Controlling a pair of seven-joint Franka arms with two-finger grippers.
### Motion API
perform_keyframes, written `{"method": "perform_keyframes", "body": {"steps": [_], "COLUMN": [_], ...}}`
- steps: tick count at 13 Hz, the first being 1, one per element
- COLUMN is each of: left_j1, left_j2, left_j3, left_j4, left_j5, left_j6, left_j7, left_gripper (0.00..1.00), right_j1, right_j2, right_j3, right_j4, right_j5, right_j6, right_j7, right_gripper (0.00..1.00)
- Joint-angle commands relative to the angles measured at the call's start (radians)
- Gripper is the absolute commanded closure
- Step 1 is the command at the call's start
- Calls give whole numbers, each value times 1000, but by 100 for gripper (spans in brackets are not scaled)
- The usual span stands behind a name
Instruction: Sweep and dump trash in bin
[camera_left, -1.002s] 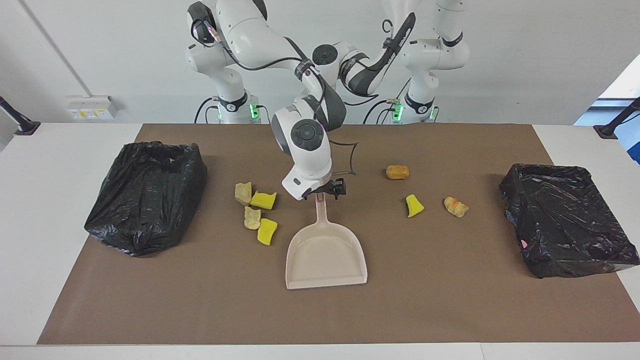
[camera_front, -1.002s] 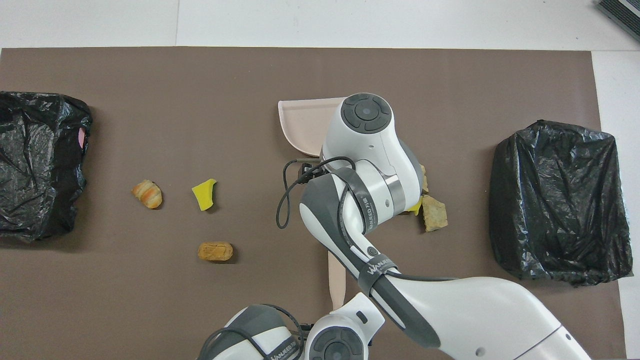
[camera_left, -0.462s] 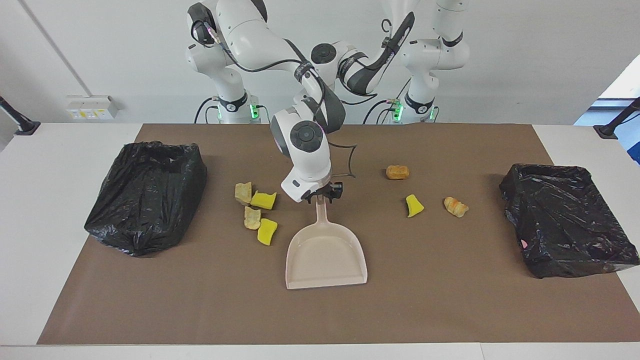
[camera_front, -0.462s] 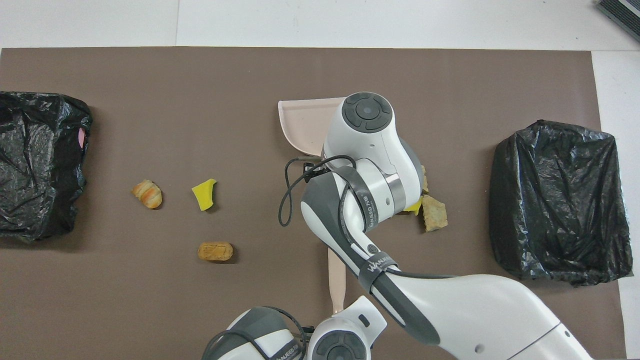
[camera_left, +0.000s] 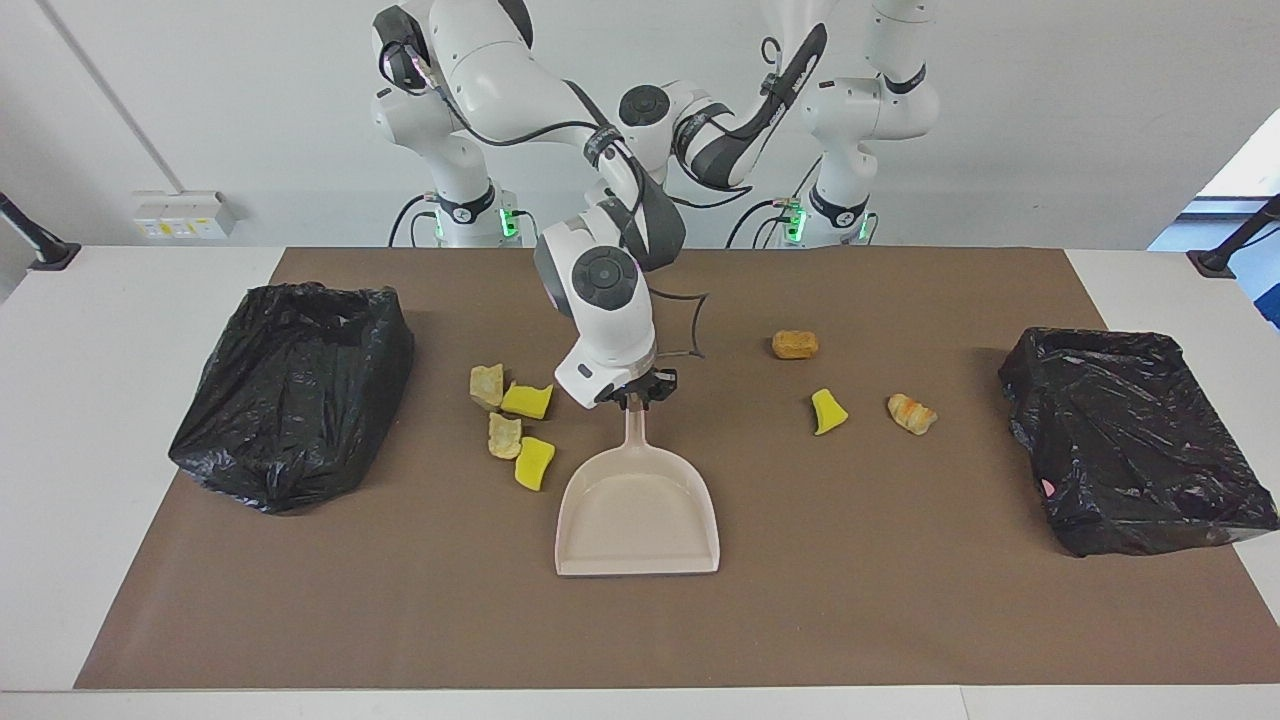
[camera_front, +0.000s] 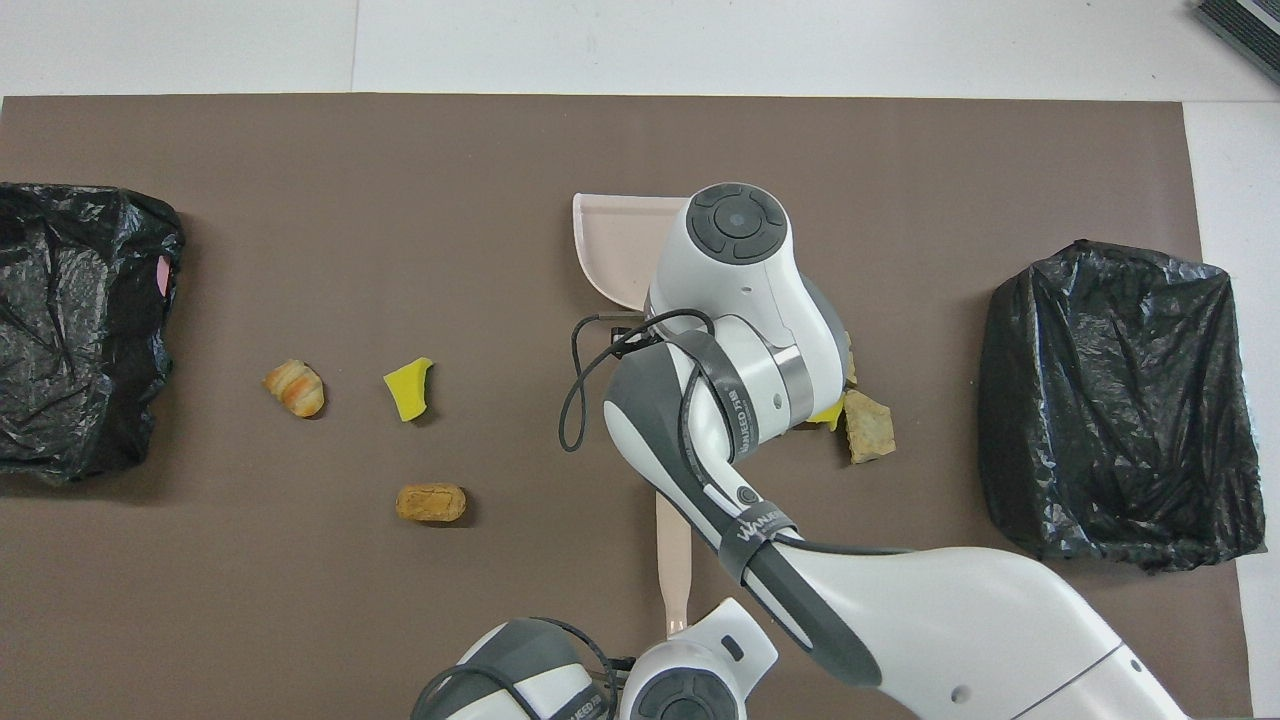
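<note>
left pincer: over separate tool handle's near end, fingers can't tell | right pincer: clamped on dustpan handle | trash: four chunks beside pan toward right arm's end, three toward left arm's | black bin bags at both counter ends

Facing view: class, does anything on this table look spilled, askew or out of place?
Yes: seven small yellow sponge and tan bread-like chunks lie strewn on the brown mat, four beside the beige plastic dustpan, three toward the left arm's end. The right claw grips the dustpan's handle; nothing else stands out.
</note>
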Motion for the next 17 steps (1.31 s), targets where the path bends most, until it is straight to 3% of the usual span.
{"method": "perform_keyframes", "body": {"steps": [1, 3, 5, 8, 11, 14, 17], "left_j1": [-16, -22, -22, -17, 0, -2, 1], "left_j2": [-7, -7, -7, -8, -31, -62, -132], "left_j3": [9, 9, 10, 12, 45, 163, 300], "left_j4": [-10, -10, -10, 0, 38, 113, 113], "left_j5": [-10, -11, -11, -10, -4, 33, 74], "left_j6": [-3, -7, -12, -44, -153, -314, -404], "left_j7": [3, 3, 3, 3, 3, 47, 137], "left_gripper": [54, 60, 81, 100, 100, 100, 100], "right_j1": [-24, -68, -139, -191, -217, -280, -325], "right_j2": [-2, -48, -105, -166, -245, -360, -407], "right_j3": [4, -7, -6, -7, -7, -7, -7], "right_j4": [26, 25, 12, 11, -6, -125, -199], "right_j5": [39, 127, 165, 133, 31, 30, 10], "right_j6": [-52, -53, -65, -138, -252, -307, -364], "right_j7": [-27, -25, -27, -145, -360, -645, -875], "right_gripper": [100, 100, 100, 100, 100, 100, 100]}}
